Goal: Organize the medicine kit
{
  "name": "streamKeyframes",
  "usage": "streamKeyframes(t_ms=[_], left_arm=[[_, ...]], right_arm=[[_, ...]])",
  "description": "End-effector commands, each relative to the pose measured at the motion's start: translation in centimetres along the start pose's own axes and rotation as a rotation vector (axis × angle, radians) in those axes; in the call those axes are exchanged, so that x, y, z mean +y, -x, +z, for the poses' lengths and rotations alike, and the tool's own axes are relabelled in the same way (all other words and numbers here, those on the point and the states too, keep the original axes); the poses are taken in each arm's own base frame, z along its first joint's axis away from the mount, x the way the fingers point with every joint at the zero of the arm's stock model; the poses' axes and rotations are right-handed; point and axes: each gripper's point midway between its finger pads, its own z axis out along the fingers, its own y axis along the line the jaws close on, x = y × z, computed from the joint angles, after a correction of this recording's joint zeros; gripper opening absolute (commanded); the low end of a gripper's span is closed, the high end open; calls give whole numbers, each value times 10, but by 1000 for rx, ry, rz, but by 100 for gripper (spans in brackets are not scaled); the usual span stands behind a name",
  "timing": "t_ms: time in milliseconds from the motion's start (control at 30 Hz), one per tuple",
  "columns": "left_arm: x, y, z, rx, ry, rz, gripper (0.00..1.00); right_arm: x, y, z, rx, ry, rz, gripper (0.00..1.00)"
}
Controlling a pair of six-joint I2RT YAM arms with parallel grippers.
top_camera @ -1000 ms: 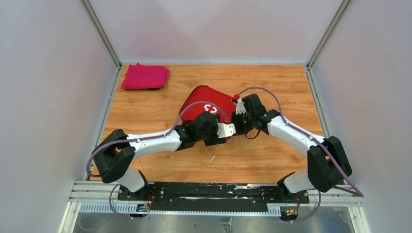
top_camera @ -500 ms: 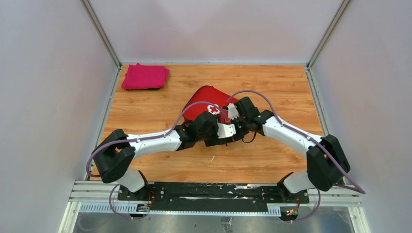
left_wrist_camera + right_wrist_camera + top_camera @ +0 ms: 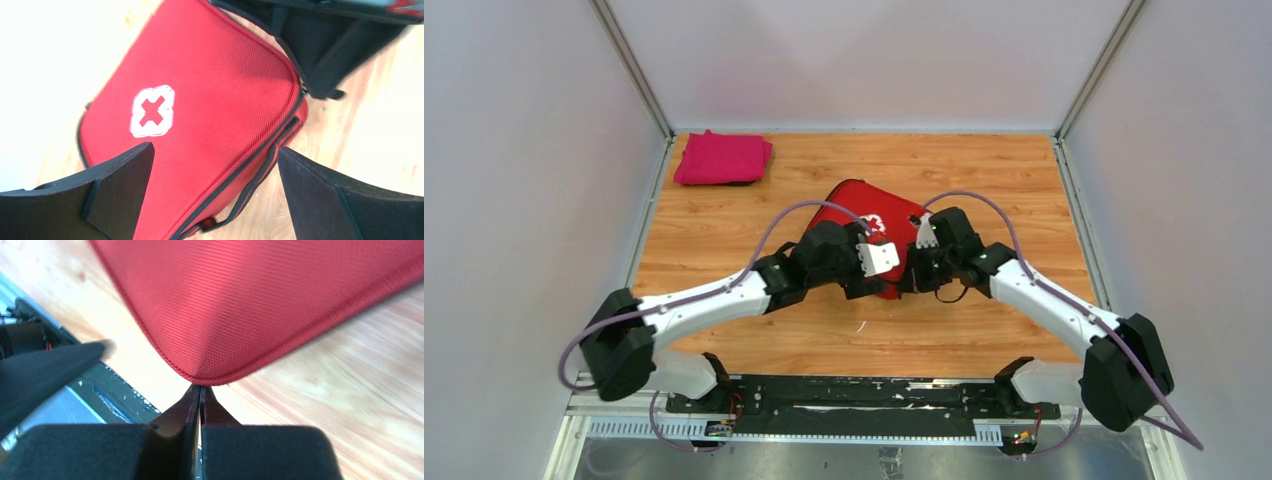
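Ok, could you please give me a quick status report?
Left gripper open over medicine kit. Right gripper shut at its corner. Kit closed, cross up. Pink cloth well clear.

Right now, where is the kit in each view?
Top external: kit mid-table, slightly right of centre.
Left wrist: kit fills the centre, lid facing the camera.
Right wrist: kit across the top, one corner meeting the shut right gripper.
Shared landmark: white cross, seen from top and left wrist only; wooden table in all.

Red medicine kit [image 3: 215, 90], white-and-red badge [image 3: 152, 111]; pink cloth [image 3: 722, 158].
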Motion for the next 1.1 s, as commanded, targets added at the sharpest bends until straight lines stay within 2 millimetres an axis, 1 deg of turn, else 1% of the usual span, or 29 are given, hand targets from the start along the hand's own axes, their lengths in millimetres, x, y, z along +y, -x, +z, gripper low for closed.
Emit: streamKeyframes(t_ms=[0, 100, 133, 167, 233, 267, 367, 400, 467, 533, 600, 667, 733, 767, 800, 900, 967, 1067], left_arm=[[1, 51, -41, -227, -27, -55, 100], [12, 60, -57, -268, 29, -118, 100], [20, 60, -58, -266, 62, -163, 100], [28, 60, -59, -262, 95, -195, 100], [55, 52, -59, -241, 176, -323, 100], [66, 48, -57, -232, 205, -421, 100], [114, 18, -51, -152, 352, -697, 100], [122, 2, -51, -111, 373, -792, 100], [136, -19, -42, -69, 383, -950, 100], [144, -33, -35, -64, 370, -1077, 98], [152, -38, -28, -100, 359, -1172, 94], [158, -43, -20, -104, 355, -1214, 91], [165, -50, -8, -88, 348, -1254, 90], [168, -50, -3, -91, 331, -1274, 89], [167, -58, 8, -68, 310, -1302, 88], [170, -69, 29, -36, 248, -1366, 85], [171, -78, 41, -20, 230, -1384, 84], [172, -91, 53, 13, 247, -1390, 80]], right_arm=[[-40, 7, -23, -82, -109, 136, 0], [-71, 20, -34, -124, -182, 151, 0], [-83, 29, -40, -141, -219, 157, 0], [-92, 34, -44, -145, -244, 157, 0], [-107, 45, -49, -144, -284, 157, 0], [-114, 49, -52, -140, -304, 155, 0], [-130, 57, -54, -110, -364, 149, 0], [-132, 61, -55, -113, -373, 146, 0], [-137, 64, -49, -96, -375, 150, 0], [-139, 68, -44, -78, -365, 151, 0], [-140, 71, -40, -63, -355, 151, 0], [-139, 72, -37, -57, -344, 151, 0], [-137, 72, -35, -51, -328, 149, 0], [-136, 72, -35, -51, -322, 146, 0], [-136, 72, -35, -48, -317, 139, 0], [-135, 73, -35, -45, -313, 125, 0], [-135, 73, -36, -36, -315, 118, 0], [-136, 70, -35, -25, -315, 116, 0]])
